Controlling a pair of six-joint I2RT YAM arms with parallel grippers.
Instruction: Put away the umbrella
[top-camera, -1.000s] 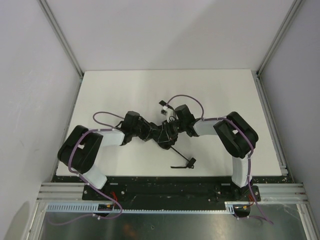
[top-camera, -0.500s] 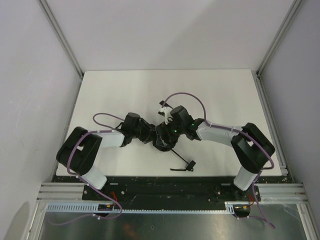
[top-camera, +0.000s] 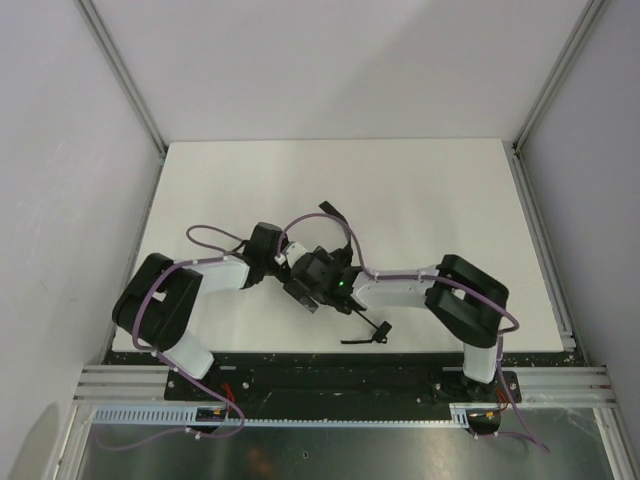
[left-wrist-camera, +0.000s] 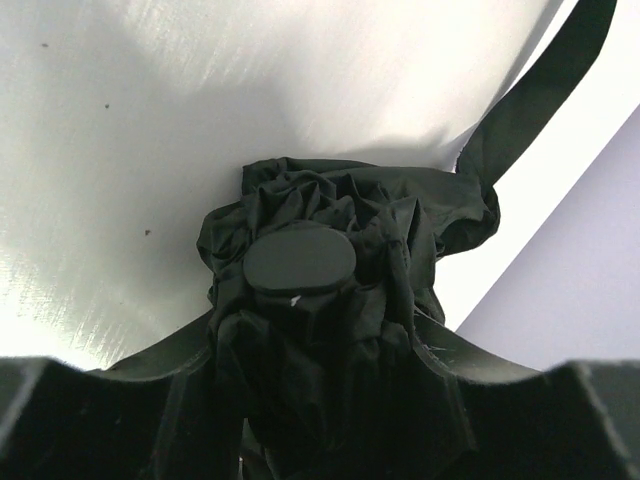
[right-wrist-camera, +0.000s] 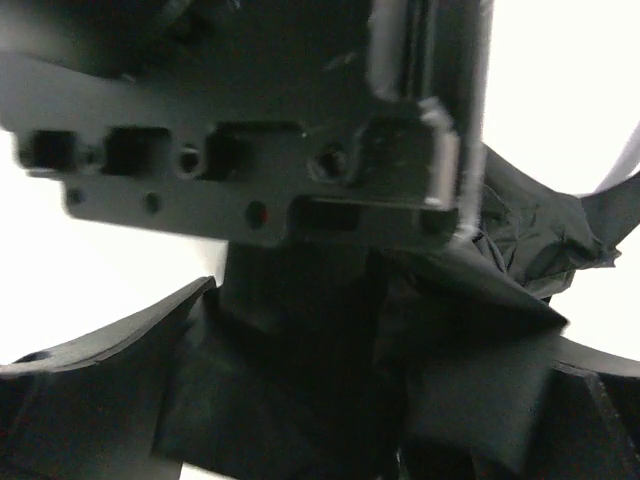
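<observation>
The black compact folding umbrella with its matte fabric canopy (left-wrist-camera: 340, 210) is crumpled into a tight bundle over the white rectangular table top (top-camera: 430, 190). It sits about midway between the left and right edges and closer to the near edge than the far one. The left gripper (left-wrist-camera: 320, 350) is clamped on this bundle: in the left wrist view its two black fingers (left-wrist-camera: 150, 370) press in from either side of the bunched cloth. A flat round black cap (left-wrist-camera: 300, 262) faces that camera at the middle of the folds. The right gripper (right-wrist-camera: 380, 335) meets the bundle from the opposite side, just beside the left one. Black fabric fills the whole gap between its fingers (right-wrist-camera: 100, 355), but it is still wide open and only now closing on the canopy, and the left gripper's dark body fills the top of that view. A flat black strap (left-wrist-camera: 540, 90) runs up and away from the bundle toward the far edge. From above, a thin dark shaft (top-camera: 362, 312) sticks out of the bundle toward the near edge, angled to the right. It ends in a small black handle piece (top-camera: 378, 327) lying just short of that edge.
</observation>
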